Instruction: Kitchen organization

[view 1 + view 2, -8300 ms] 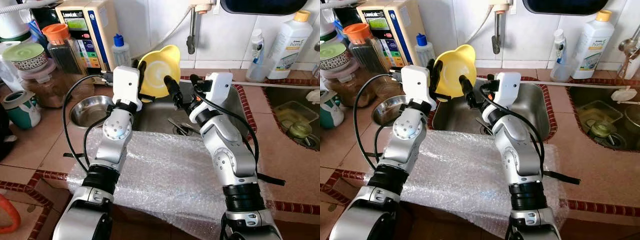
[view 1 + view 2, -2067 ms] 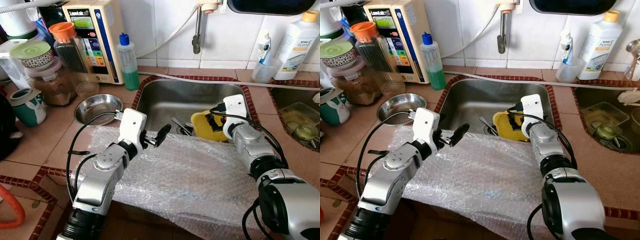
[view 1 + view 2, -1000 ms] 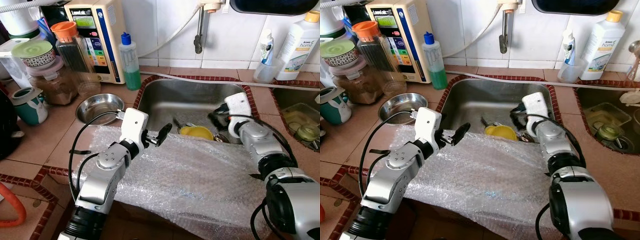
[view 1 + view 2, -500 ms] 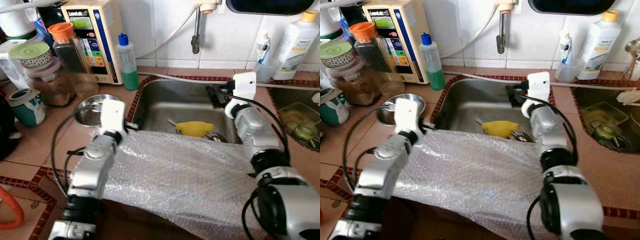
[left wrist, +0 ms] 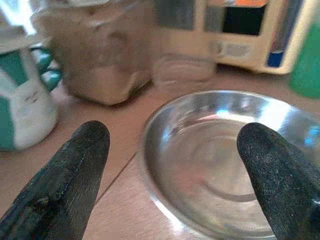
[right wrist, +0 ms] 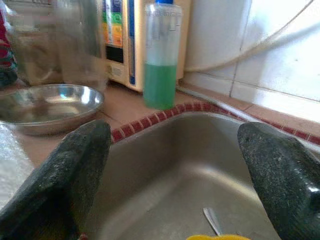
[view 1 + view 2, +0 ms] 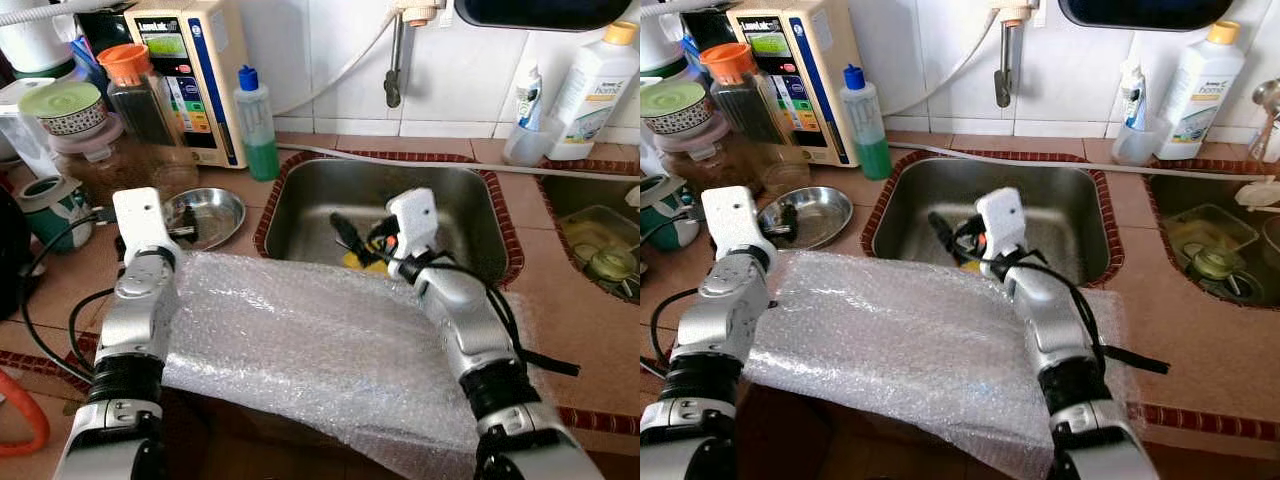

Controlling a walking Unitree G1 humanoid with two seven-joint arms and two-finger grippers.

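Observation:
A yellow bowl lies in the steel sink, mostly hidden behind my right gripper. That gripper hangs over the sink's front left part, open and empty. A shallow steel dish sits on the tiled counter left of the sink. My left gripper hovers just at its near rim, open with nothing between its fingers. The dish lies straight ahead of the left fingers. A sheet of bubble wrap covers the counter's front edge under both arms.
A green soap bottle, a beige appliance and several jars stand behind the dish. A teal mug is at the left. The tap hangs over the sink. White bottles and a second basin are at the right.
My left arm has swung left off the bubble wrap to the steel dish. My right gripper has come down over the yellow bowl.

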